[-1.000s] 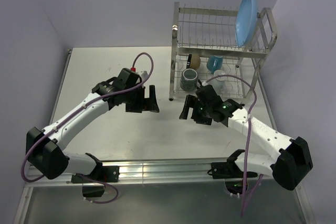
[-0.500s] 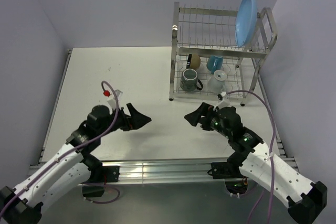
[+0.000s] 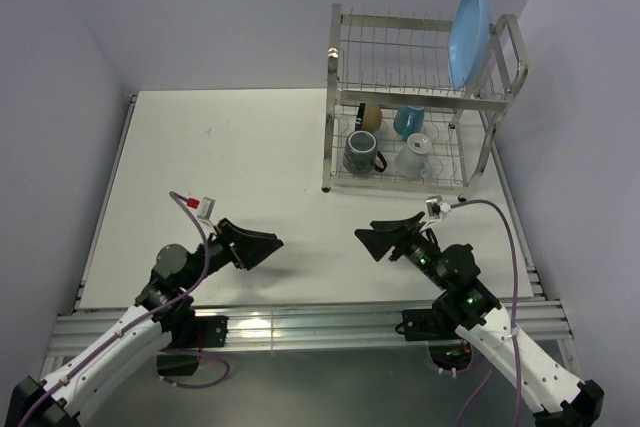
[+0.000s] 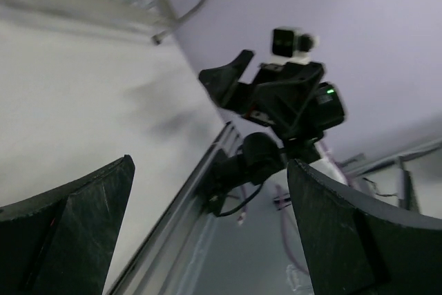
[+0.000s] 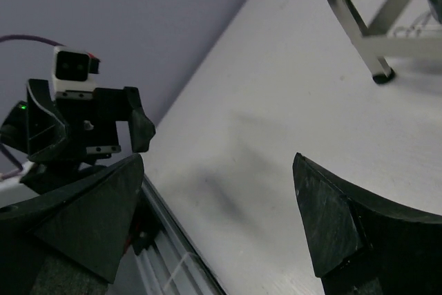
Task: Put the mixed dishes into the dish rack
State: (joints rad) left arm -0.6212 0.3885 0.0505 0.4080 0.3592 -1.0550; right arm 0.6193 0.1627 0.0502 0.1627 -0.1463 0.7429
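The dish rack (image 3: 420, 97) stands at the back right. The light blue plate (image 3: 469, 37) stands upright in its upper tier. The lower tier holds the dark mug (image 3: 360, 152), the white mug (image 3: 413, 155), the light blue mug (image 3: 407, 120) and the tan bowl (image 3: 370, 115). My left gripper (image 3: 266, 250) is open and empty, held up near the table's front edge. My right gripper (image 3: 368, 243) is open and empty, facing it. In the left wrist view the left gripper (image 4: 207, 240) is open; the right wrist view shows the right gripper (image 5: 214, 226) open too.
The white table (image 3: 230, 147) lies between the arms and the rack. A rack foot (image 5: 380, 74) shows in the right wrist view. The metal rail (image 3: 300, 322) runs along the near edge. Purple walls close the left, back and right.
Both arms have drawn back from the rack toward the near edge. Both grippers stay open and empty. The dishes in the rack have not moved.
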